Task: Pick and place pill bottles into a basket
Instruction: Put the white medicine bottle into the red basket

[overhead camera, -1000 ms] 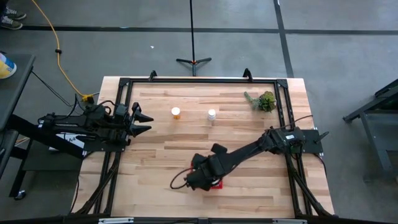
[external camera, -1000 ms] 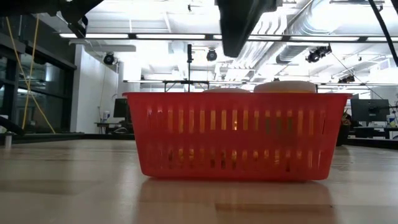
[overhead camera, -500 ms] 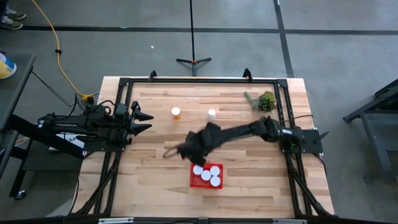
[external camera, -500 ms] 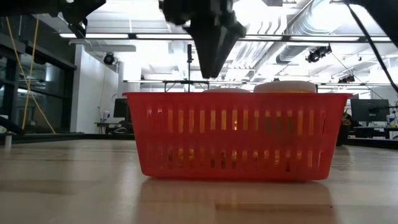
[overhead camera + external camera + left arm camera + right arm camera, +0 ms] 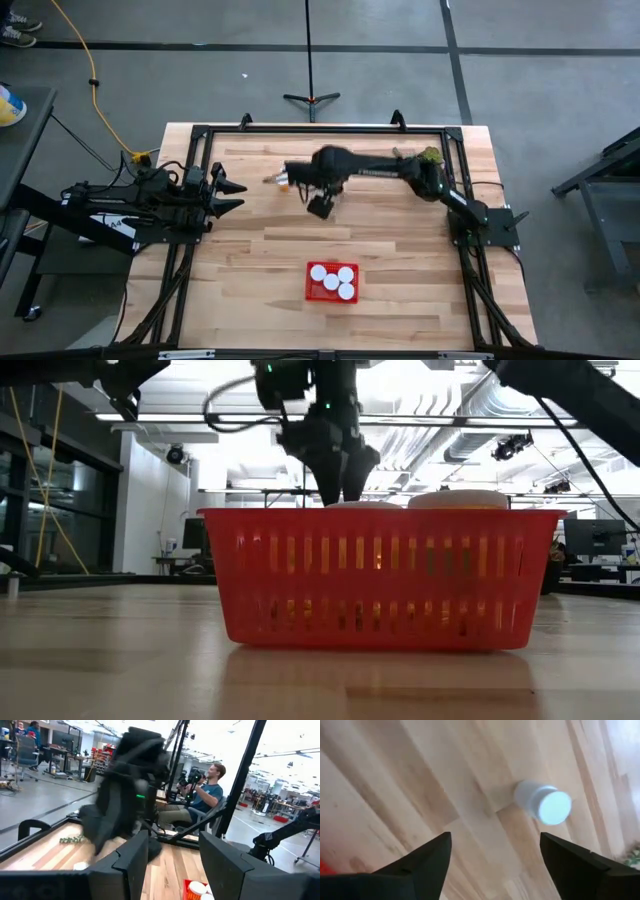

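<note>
The red basket (image 5: 332, 296) sits near the table's front edge with several white-capped pill bottles (image 5: 331, 283) standing in it; their caps rise above its rim (image 5: 460, 500). One orange bottle (image 5: 283, 181) stands on the far half of the table. My right gripper (image 5: 320, 207) hovers open beside it, above the wood. In the right wrist view a white-capped bottle (image 5: 543, 803) stands ahead of the open fingers (image 5: 495, 845), untouched. My left gripper (image 5: 228, 195) waits open at the table's left edge.
A green leafy clump (image 5: 430, 160) lies at the far right, partly under my right arm. A black frame (image 5: 300, 130) borders the table. A person (image 5: 205, 795) sits beyond the table. Bare wood stretches between the basket and the far bottles.
My right gripper has moved from over the basket straight toward the table's far edge, up to the loose bottles, and has opened. The basket, covered by the gripper a second ago, now shows its caps.
</note>
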